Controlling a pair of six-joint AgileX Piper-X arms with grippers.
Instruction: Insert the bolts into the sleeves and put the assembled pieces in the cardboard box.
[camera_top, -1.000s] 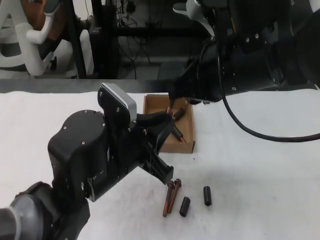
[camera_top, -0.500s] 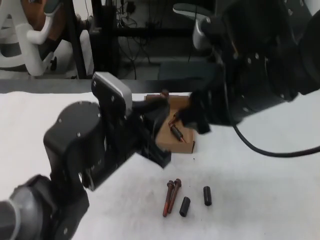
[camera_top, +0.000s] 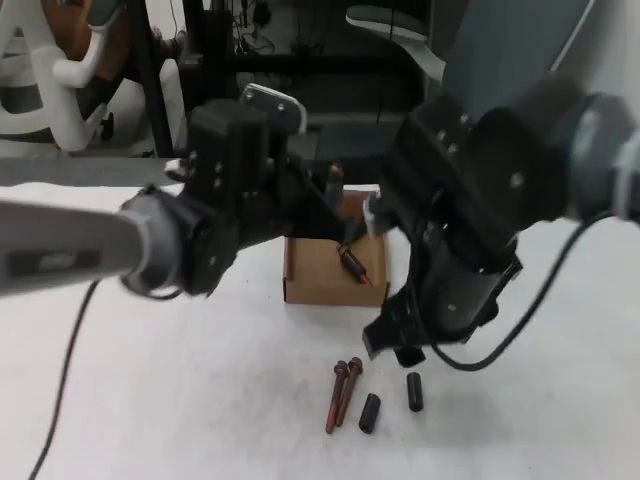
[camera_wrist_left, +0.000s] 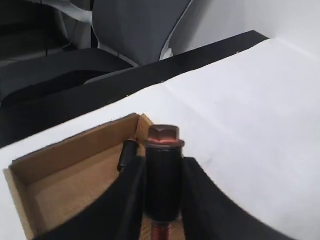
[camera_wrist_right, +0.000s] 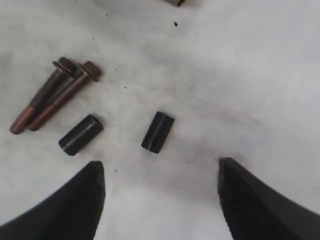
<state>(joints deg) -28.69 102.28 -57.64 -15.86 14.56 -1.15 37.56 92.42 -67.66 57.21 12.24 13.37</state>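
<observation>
We see the left claw (camera_wrist_left: 163, 164) clenched on an assembled piece (camera_wrist_left: 162, 182), a bolt that sits inside a dark sleeve. The copper head of the bolt stands out past the fingertips, and a bit of thread shows at the other end of the sleeve. This claw holds the piece above the cardboard box (camera_wrist_left: 65, 185), which stands on the far part of the white tabletop (camera_top: 200, 400). Inside the box a second assembled piece (camera_top: 352, 262) lies near the right wall.

The right claw (camera_wrist_right: 161, 165) is released, with its two fingers (camera_wrist_right: 75, 200) wide apart and nothing between them. It hangs over the near part of the tabletop, near of the box and to its right. There the rest of the parts lie: two loose bolts (camera_wrist_right: 62, 97) side by side and touching, with their heads to the far side. Just right of them are the left sleeve (camera_wrist_right: 81, 135) and then the right sleeve (camera_wrist_right: 158, 131), a little apart from each other. The right sleeve is the nearest one to the open fingers.
</observation>
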